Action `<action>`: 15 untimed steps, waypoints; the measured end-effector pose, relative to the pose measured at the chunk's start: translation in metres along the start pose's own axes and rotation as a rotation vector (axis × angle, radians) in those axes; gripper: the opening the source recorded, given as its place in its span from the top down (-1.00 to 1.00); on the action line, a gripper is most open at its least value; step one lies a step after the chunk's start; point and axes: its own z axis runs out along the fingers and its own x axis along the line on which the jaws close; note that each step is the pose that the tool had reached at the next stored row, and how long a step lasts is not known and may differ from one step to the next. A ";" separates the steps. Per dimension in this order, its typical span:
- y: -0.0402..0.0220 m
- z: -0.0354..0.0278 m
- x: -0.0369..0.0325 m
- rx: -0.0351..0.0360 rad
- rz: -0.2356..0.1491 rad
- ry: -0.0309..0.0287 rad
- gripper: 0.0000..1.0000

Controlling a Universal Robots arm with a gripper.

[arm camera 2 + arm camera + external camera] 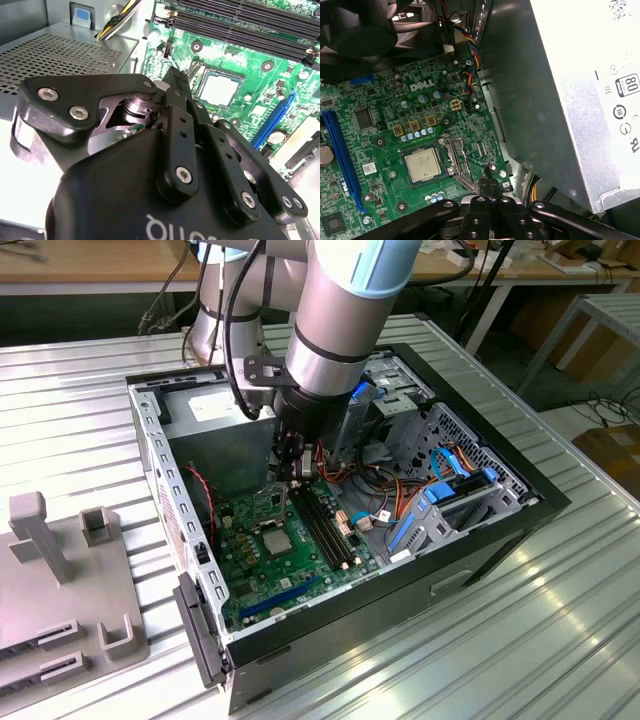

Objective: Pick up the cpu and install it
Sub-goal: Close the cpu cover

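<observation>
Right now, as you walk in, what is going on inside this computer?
A robot arm reaches into an open desktop case, its pincer over the green motherboard. The cpu lies in its socket, uncovered, with the hinged metal frame standing open beside it. The pincer is shut, its tip close beside that frame, and holds no cpu.

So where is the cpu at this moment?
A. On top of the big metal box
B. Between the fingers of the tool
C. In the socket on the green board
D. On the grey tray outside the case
C. The cpu lies flat in the socket on the green board. The tool is beside it, shut, with nothing between its fingers.
</observation>
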 end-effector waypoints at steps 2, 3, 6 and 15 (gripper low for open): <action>0.0000 0.0000 0.0000 -0.0006 -0.011 0.0005 0.79; 0.0000 0.0000 0.0000 -0.0009 -0.016 0.0008 0.79; 0.0000 -0.0001 0.0000 -0.0018 -0.030 0.0016 0.79; 0.0001 -0.0011 -0.0001 -0.0041 -0.073 0.0037 0.79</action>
